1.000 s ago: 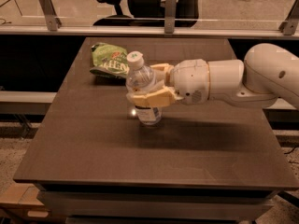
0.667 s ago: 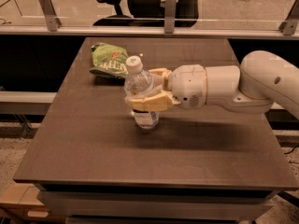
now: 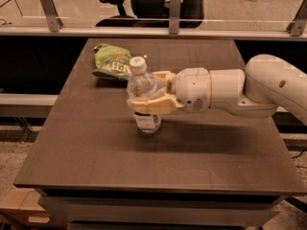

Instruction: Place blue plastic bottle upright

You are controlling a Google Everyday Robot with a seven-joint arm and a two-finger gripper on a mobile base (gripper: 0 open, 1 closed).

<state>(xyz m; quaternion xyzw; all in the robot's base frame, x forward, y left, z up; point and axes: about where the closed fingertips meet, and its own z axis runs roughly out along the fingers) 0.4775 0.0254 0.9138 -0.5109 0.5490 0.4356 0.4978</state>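
Note:
The blue plastic bottle (image 3: 142,89), clear with a white cap and a pale label, stands nearly upright near the middle of the dark table (image 3: 96,147), its base on or just above the surface. My gripper (image 3: 146,97) reaches in from the right and is shut on the bottle's middle, with tan fingers (image 3: 151,107) wrapped around it. The white arm (image 3: 240,92) extends to the right edge of the view.
A green crinkled snack bag (image 3: 112,61) lies on the table behind and left of the bottle. A glass partition with metal posts (image 3: 174,8) runs behind the table's far edge. An office chair stands beyond it.
The gripper and bottle have shifted slightly left and down; the bottle's base now sits at the table surface.

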